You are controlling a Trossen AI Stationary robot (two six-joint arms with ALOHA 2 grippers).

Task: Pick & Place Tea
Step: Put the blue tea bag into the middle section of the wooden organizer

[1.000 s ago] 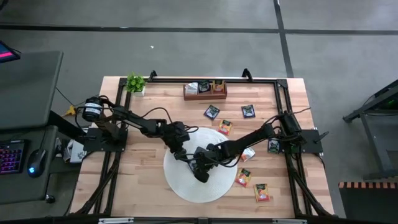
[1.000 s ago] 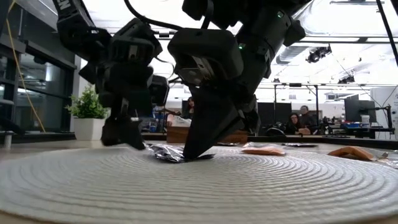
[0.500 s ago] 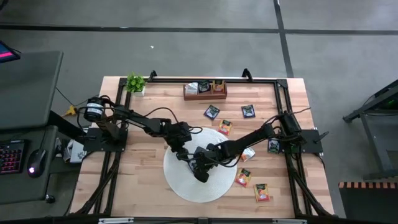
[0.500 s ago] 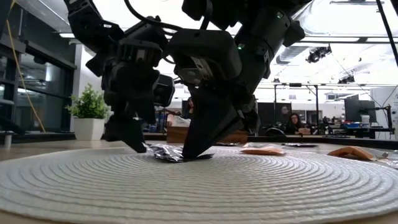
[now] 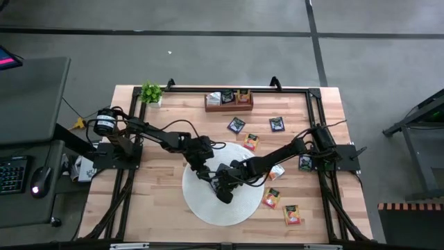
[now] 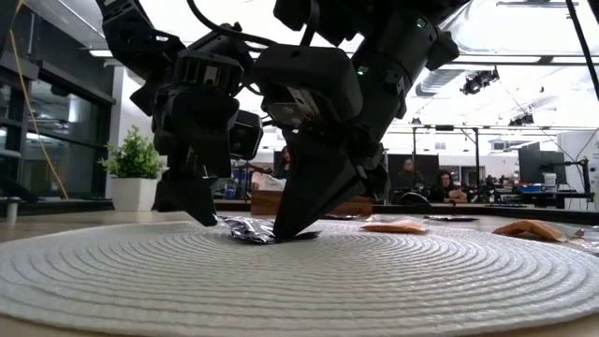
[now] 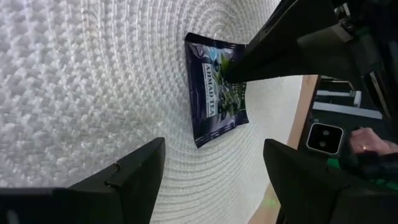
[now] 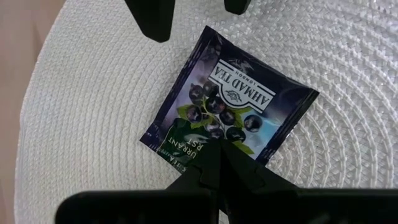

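Note:
A black tea sachet [image 8: 231, 118] lies flat on the round white woven mat [image 5: 208, 208]; it also shows in the left wrist view [image 7: 214, 99] and the low view [image 6: 245, 229]. My right gripper [image 8: 214, 149] is shut, with its tip down on the sachet [image 5: 219, 189]. My left gripper [image 7: 214, 177] stands open just beyond the sachet's far-left side [image 5: 206, 175], its two fingers [image 8: 149, 15] low over the mat and clear of the sachet. My right gripper presses its shut fingertips [image 7: 239, 68] down on the sachet's printed face, close to one edge [image 8: 208, 134]. It comes slanting down from the table's right side. The sachet stays flat on the mat under the tip.
More sachets lie on the bare wood right of the mat [image 5: 250, 142] [image 5: 277, 124] [image 5: 271, 198] [image 5: 292, 214]. A brown wooden tray [image 5: 229, 105] holding sachets stands at the far edge, with a small potted plant [image 5: 150, 92] at the far left corner. People sit in the room behind.
My left gripper has tipped a little, its open fingers staying low over the mat. My right gripper and the sachet have kept still.

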